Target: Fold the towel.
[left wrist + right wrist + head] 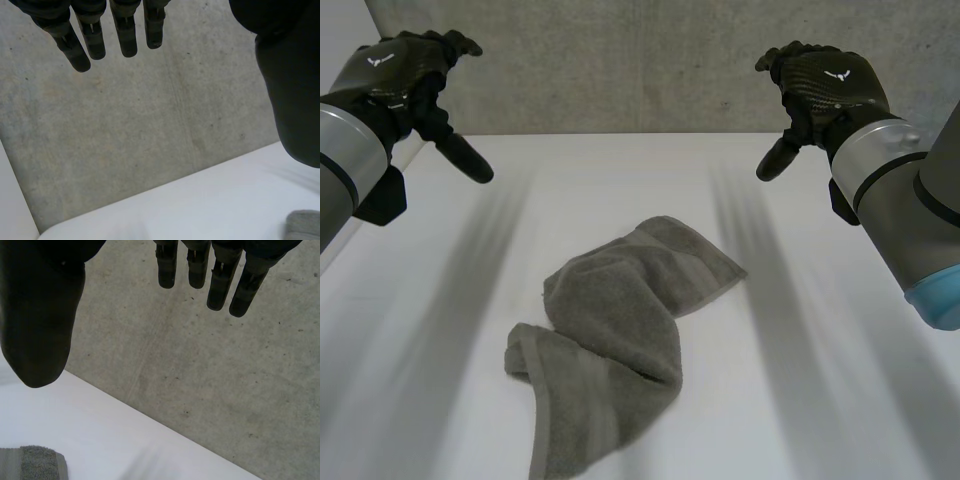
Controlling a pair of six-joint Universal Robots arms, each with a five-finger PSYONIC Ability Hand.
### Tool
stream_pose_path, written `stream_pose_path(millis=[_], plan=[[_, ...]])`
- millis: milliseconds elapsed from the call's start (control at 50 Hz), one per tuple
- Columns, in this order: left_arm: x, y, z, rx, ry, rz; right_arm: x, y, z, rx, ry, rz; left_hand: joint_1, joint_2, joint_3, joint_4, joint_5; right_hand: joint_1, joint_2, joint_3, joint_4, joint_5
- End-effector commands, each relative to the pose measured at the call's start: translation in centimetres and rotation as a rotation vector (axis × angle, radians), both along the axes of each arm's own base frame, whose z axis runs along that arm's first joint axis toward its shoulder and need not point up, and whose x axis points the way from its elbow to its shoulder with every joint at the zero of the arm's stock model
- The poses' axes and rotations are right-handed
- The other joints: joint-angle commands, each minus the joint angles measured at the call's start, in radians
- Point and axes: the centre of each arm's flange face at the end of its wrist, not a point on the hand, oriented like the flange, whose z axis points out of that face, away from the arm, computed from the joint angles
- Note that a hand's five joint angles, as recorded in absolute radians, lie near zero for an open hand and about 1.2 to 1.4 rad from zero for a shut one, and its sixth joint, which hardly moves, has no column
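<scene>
Towel (620,330), grey and crumpled, lay in the middle of the white bench (840,400), its long axis running from a far-right corner to a near-left end. Both hands hovered above the bench's far side, well apart from the towel. The left hand (400,65) had its fingers (125,35) straight and empty, as did the right hand (830,85) with its fingers (195,270). The right hand seemed slightly nearer the far corner. Each bore a small white emblem (380,59); no writing was legible.
</scene>
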Motion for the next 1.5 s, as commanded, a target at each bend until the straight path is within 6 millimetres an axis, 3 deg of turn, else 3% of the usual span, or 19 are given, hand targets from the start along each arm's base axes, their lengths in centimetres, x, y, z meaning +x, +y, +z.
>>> stream_pose_path(millis=[20, 60, 80, 160, 180, 220, 320, 400, 440, 660, 780, 820, 880, 920, 940, 980, 1080, 1360, 1500], plan=[[-0.7, 2.3, -1.8, 0.071, -0.025, -0.045, 0.1, 0.1, 0.1, -0.006, 0.045, 0.019, 0.009, 0.009, 0.022, 0.006, 0.015, -0.052, -0.069, -0.066, -0.074, -0.058], [-0.8, 4.3, -3.2, 0.113, -0.043, -0.071, 0.3, 0.3, -0.6, 0.008, 0.148, 0.041, 0.044, 0.044, 0.057, 0.042, 0.050, -0.052, -0.069, -0.066, -0.074, -0.058], [-0.8, 4.4, -3.2, 0.113, -0.043, -0.071, 0.3, 0.3, -0.6, 0.008, 0.149, 0.042, 0.044, 0.044, 0.058, 0.042, 0.050, -0.052, -0.069, -0.066, -0.074, -0.058], [-0.2, 7.1, -5.8, 0.186, -0.099, -0.094, 0.8, -0.1, -3.8, 0.073, 0.331, 0.086, 0.076, 0.076, 0.090, 0.074, 0.083, -0.052, -0.069, -0.066, -0.074, -0.058], [-0.2, 7.1, -5.8, 0.187, -0.099, -0.094, 0.8, -0.1, -3.8, 0.073, 0.332, 0.087, 0.076, 0.076, 0.090, 0.074, 0.083, -0.052, -0.069, -0.066, -0.074, -0.058], [-0.1, 9.0, -7.7, 0.226, -0.158, -0.132, 1.3, -0.2, -6.0, 0.106, 0.407, 0.116, 0.076, 0.076, 0.090, 0.074, 0.083, -0.052, -0.069, -0.066, -0.074, -0.058], [-0.7, 11.3, -10.8, 0.286, -0.232, -0.246, 2.1, -0.5, -9.3, 0.168, 0.466, 0.165, 0.100, 0.100, 0.113, 0.097, 0.106, -0.052, -0.069, -0.066, -0.074, -0.058], [-1.2, 12.1, -12.8, 0.329, -0.251, -0.295, 2.5, -0.6, -10.9, 0.199, 0.483, 0.190, 0.106, 0.106, 0.119, 0.103, 0.112, -0.052, -0.069, -0.066, -0.074, -0.058], [-1.9, 12.4, -15.0, 0.385, -0.273, -0.330, 3.2, -0.5, -11.9, 0.212, 0.487, 0.217, 0.103, 0.103, 0.116, 0.100, 0.109, -0.052, -0.069, -0.066, -0.074, -0.058], [-3.6, 12.7, -18.8, 0.467, -0.319, -0.389, 4.5, 0.1, -14.3, 0.253, 0.511, 0.263, 0.103, 0.103, 0.116, 0.100, 0.109, -0.052, -0.069, -0.066, -0.074, -0.058], [-4.8, 10.8, -20.2, 0.438, -0.325, -0.371, 5.0, 0.7, -14.8, 0.261, 0.519, 0.282, 0.094, 0.094, 0.108, 0.092, 0.100, -0.052, -0.069, -0.066, -0.074, -0.058], [-5.3, 8.5, -19.8, 0.395, -0.313, -0.327, 5.2, 0.9, -15.3, 0.266, 0.523, 0.292, 0.094, 0.094, 0.108, 0.092, 0.100, -0.052, -0.069, -0.066, -0.074, -0.058], [-5.5, 7.1, -19.6, 0.374, -0.306, -0.301, 5.3, 0.9, -15.4, 0.266, 0.523, 0.295, 0.094, 0.094, 0.108, 0.092, 0.100, -0.052, -0.069, -0.066, -0.074, -0.058], [-5.3, 3.7, -19.3, 0.349, -0.290, -0.233, 5.6, 1.1, -15.9, 0.271, 0.528, 0.301, 0.114, 0.114, 0.128, 0.112, 0.121, -0.052, -0.069, -0.066, -0.074, -0.058], [-5.3, 3.7, -19.3, 0.348, -0.290, -0.232, 5.6, 1.1, -15.9, 0.271, 0.528, 0.301, 0.114, 0.114, 0.128, 0.112, 0.121, -0.052, -0.069, -0.066, -0.074, -0.058], [-4.8, 0.8, -19.7, 0.345, -0.277, -0.182, 5.9, 1.1, -16.4, 0.274, 0.530, 0.309, 0.328, 0.327, 0.341, 0.325, 0.334, -0.052, -0.069, -0.066, -0.074, -0.058], [-3.8, -2.3, -19.8, 0.333, -0.258, -0.126, 6.8, 0.9, -17.4, 0.278, 0.528, 0.329, 0.686, 0.686, 0.700, 0.684, 0.693, -0.048, -0.064, -0.062, -0.070, -0.054], [-2.1, -4.5, -19.7, 0.336, -0.247, -0.062, 8.5, -1.2, -18.8, 0.245, 0.434, 0.302, 0.678, 0.678, 0.692, 0.676, 0.685, 0.011, -0.006, -0.003, -0.011, 0.005], [-0.9, -5.4, -19.9, 0.345, -0.242, -0.027, 9.9, -1.1, -19.2, 0.225, 0.423, 0.319, 0.669, 0.669, 0.683, 0.667, 0.676, 0.093, 0.076, 0.079, 0.071, 0.087]])
